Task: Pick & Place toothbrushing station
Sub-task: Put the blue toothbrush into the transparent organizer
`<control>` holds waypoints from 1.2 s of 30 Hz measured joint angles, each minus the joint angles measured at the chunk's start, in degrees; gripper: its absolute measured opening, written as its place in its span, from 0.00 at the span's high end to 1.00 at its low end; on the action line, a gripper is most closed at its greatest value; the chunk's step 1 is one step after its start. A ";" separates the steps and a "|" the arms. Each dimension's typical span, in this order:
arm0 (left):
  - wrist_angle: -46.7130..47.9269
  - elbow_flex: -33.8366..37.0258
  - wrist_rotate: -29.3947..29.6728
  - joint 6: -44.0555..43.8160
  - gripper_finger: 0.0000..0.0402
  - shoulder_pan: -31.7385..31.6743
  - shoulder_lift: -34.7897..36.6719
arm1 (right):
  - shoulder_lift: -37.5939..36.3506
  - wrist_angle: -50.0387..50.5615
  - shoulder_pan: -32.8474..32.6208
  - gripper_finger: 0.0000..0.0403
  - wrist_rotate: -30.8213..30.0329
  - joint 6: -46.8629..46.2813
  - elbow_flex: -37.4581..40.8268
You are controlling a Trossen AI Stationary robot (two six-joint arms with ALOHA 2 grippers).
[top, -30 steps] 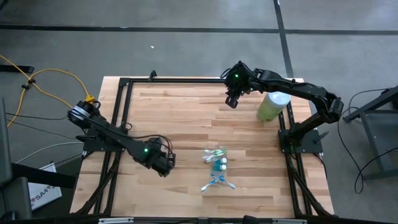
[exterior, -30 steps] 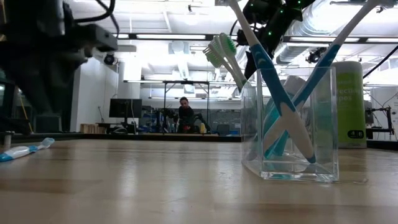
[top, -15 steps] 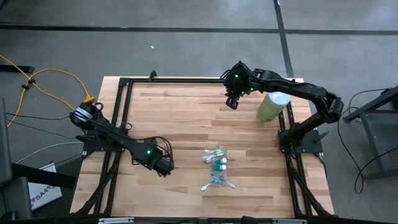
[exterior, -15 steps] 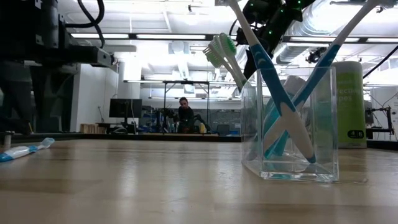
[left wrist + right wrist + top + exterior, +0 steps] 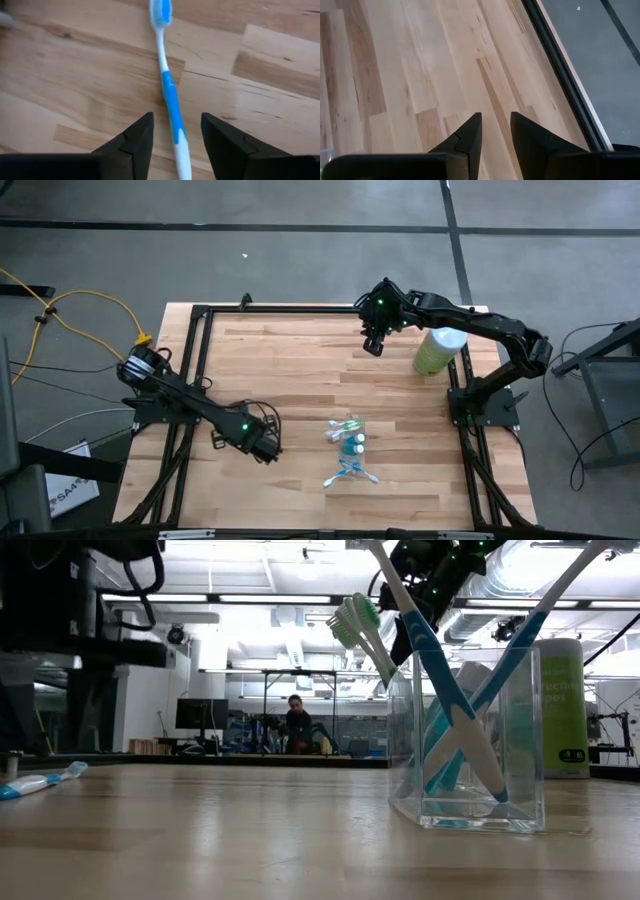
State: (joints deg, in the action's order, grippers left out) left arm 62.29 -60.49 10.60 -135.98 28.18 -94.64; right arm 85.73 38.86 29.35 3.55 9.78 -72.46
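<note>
A blue and white toothbrush [image 5: 167,90] lies flat on the wooden table; in the low view its end [image 5: 35,782] shows at the left. My left gripper [image 5: 176,122] [image 5: 263,446] points down over it, open, one finger on each side of the handle and apart from it. The clear toothbrushing station [image 5: 465,740] [image 5: 350,473] stands right of the table's middle with two blue toothbrushes crossed inside it. Green-headed toothbrushes [image 5: 352,620] and teal containers [image 5: 352,442] are just behind it. My right gripper [image 5: 495,120] [image 5: 373,345] hangs open over the far side of the table, with nothing between its fingers.
A tall pale-green cylinder with a white top [image 5: 438,350] stands at the far right, beside my right arm. A black frame [image 5: 200,315] runs along the table's edges. Bare wood lies between the lone toothbrush and the station.
My left gripper has rolled about its own pointing line above the lone toothbrush and sunk slightly toward the table. The toothbrush and the station have stayed where they were.
</note>
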 joint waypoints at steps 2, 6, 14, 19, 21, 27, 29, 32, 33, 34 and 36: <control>0.33 0.00 -0.39 -1.25 0.59 -0.10 -1.05 | 0.00 -0.11 0.00 0.77 0.03 0.09 0.00; 0.26 0.00 -2.81 -3.51 0.57 -0.79 -3.49 | 0.00 -0.07 0.02 0.77 0.03 0.07 0.02; -2.70 0.02 -3.34 -1.77 0.57 -3.07 -5.56 | 0.00 -0.05 0.02 0.77 0.06 0.04 0.00; -2.95 0.02 -3.01 1.22 0.57 -5.14 -5.68 | 0.00 0.38 0.00 0.77 0.07 0.02 0.00; -2.83 0.02 -2.97 1.49 0.57 -5.64 -5.68 | 0.00 0.81 0.02 0.77 0.07 0.00 0.02; -2.60 0.40 -2.98 1.39 0.57 -5.29 -5.68 | 0.00 1.33 0.02 0.77 0.07 -0.02 0.02; -2.57 0.54 -3.00 0.63 0.57 -4.49 -5.68 | 0.00 1.33 0.01 0.77 0.07 -0.02 0.00; -2.49 0.76 -3.02 -1.11 0.57 -3.25 -5.68 | 0.00 1.32 0.00 0.77 0.07 0.04 0.01; -2.59 0.76 -2.98 -1.72 0.57 -2.85 -5.68 | 0.00 1.32 0.00 0.77 0.07 0.07 0.00; -2.61 0.76 -2.90 -2.25 0.57 -2.51 -5.68 | 0.00 1.31 0.01 0.77 0.07 0.09 0.01; -2.59 0.76 -2.64 -2.82 0.57 -2.01 -5.68 | 0.00 1.31 0.00 0.77 0.07 0.09 0.02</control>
State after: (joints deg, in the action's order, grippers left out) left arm 59.69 -59.72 7.95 -138.79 26.18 -100.31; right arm 85.73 40.16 29.34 3.62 9.87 -72.45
